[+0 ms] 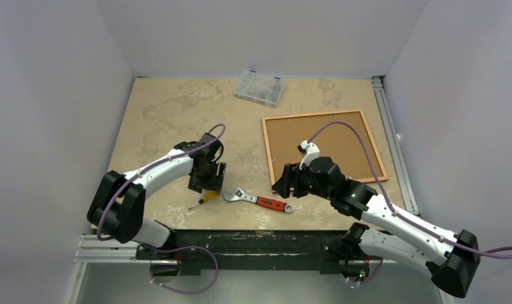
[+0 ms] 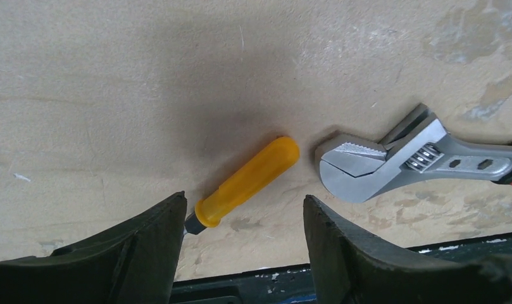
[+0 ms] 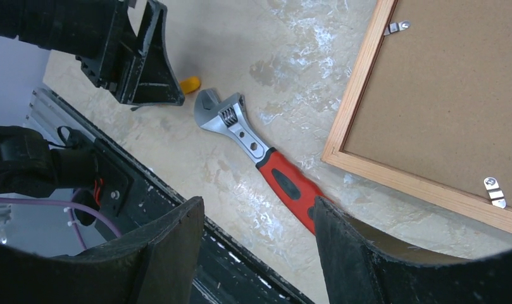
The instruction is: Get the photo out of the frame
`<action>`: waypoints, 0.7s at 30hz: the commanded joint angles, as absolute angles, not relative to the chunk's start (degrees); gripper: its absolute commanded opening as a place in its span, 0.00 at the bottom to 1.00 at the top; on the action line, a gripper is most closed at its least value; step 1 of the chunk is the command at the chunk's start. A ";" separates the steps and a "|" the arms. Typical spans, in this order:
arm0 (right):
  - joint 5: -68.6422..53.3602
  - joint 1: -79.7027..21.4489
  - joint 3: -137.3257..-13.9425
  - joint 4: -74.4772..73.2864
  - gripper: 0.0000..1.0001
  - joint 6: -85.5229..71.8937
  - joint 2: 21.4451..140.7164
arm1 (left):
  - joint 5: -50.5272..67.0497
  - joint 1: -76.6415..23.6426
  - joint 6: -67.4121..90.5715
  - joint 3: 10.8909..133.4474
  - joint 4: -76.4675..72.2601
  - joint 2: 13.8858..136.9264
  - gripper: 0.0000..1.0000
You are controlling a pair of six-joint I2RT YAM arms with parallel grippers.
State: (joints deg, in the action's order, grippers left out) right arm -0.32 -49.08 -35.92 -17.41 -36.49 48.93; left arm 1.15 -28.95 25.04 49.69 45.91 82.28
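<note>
The light wooden frame (image 1: 268,152) lies face down at the right of the table, its brown backing board (image 1: 291,136) up. The photo is hidden under the board. In the right wrist view the frame's moulding (image 3: 357,82) and the board (image 3: 443,95) show, with two metal clips (image 3: 397,27) at the edge. My right gripper (image 1: 285,187) is open and empty, just off the frame's near left corner, over the wrench's red handle (image 3: 291,183). My left gripper (image 1: 206,183) is open and empty over a yellow-handled screwdriver (image 2: 247,182).
An adjustable wrench (image 1: 259,200) lies between the arms, its steel head (image 2: 405,161) beside the screwdriver handle. A clear plastic parts box (image 1: 259,87) stands at the back. A metal rail (image 1: 392,145) runs along the right edge. The black arm mount (image 1: 253,244) lines the near edge.
</note>
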 commanded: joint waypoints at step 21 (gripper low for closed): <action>7.09 -49.20 -34.96 -22.01 0.62 -42.56 48.28 | 0.08 -31.83 25.77 52.37 43.54 65.61 0.00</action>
State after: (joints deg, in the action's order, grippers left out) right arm 2.48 -49.08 -33.56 -18.68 -39.29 48.40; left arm -4.32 -31.64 30.39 48.27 48.29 74.83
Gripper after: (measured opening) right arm 0.623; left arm 0.181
